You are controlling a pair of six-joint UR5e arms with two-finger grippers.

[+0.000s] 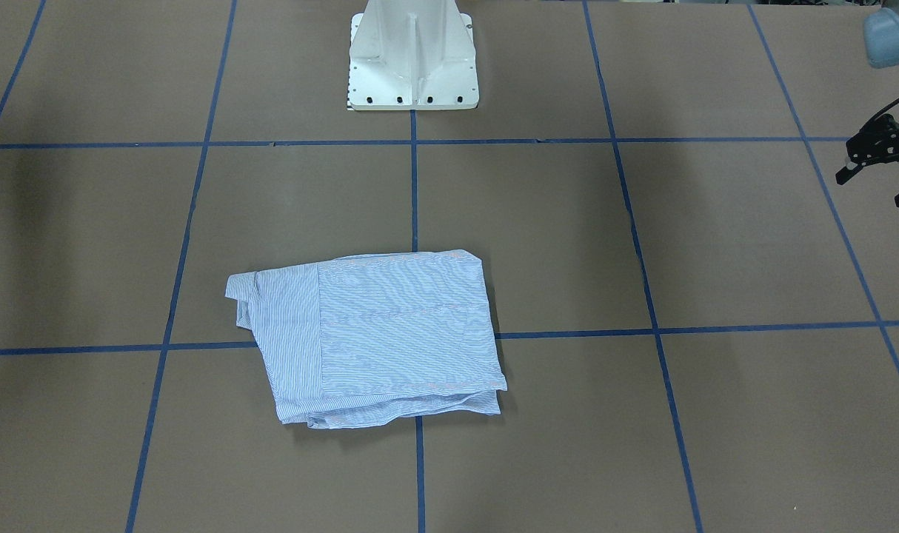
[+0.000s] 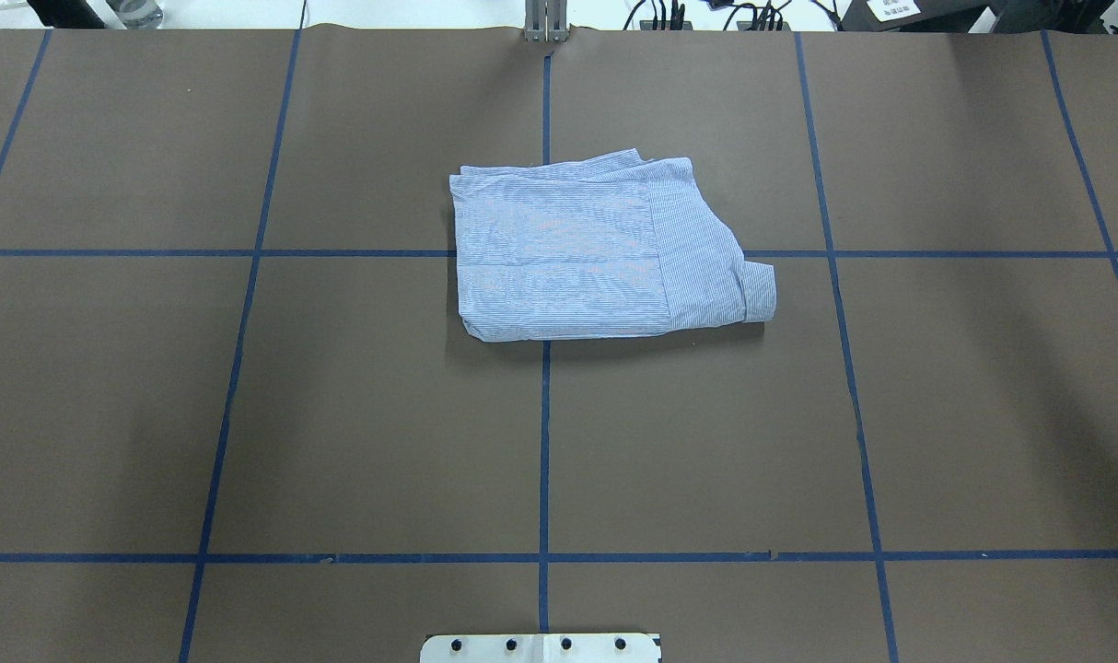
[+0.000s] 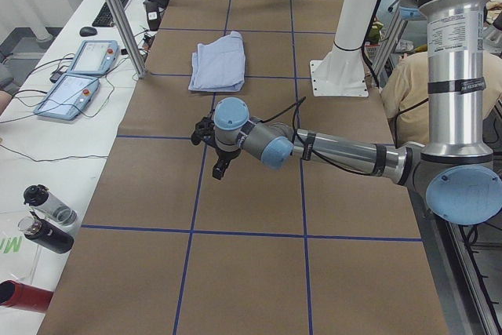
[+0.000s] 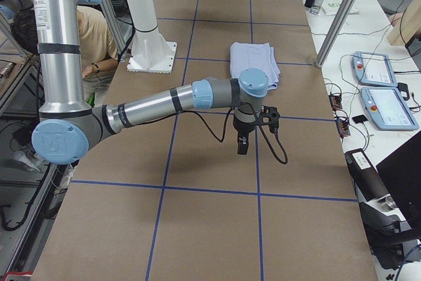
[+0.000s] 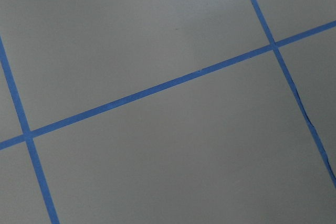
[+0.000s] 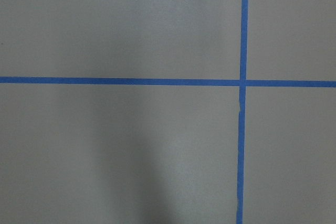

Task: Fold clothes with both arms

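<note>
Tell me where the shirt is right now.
In the overhead view the folded shirt lies mid-table over a crossing of blue tape lines, straight ahead of the white pedestal base, mostly on the robot's right.

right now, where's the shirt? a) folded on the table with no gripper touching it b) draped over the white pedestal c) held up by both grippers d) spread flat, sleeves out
a: the shirt lies folded on the table, while the left gripper and the right gripper hang over bare table away from it
</note>
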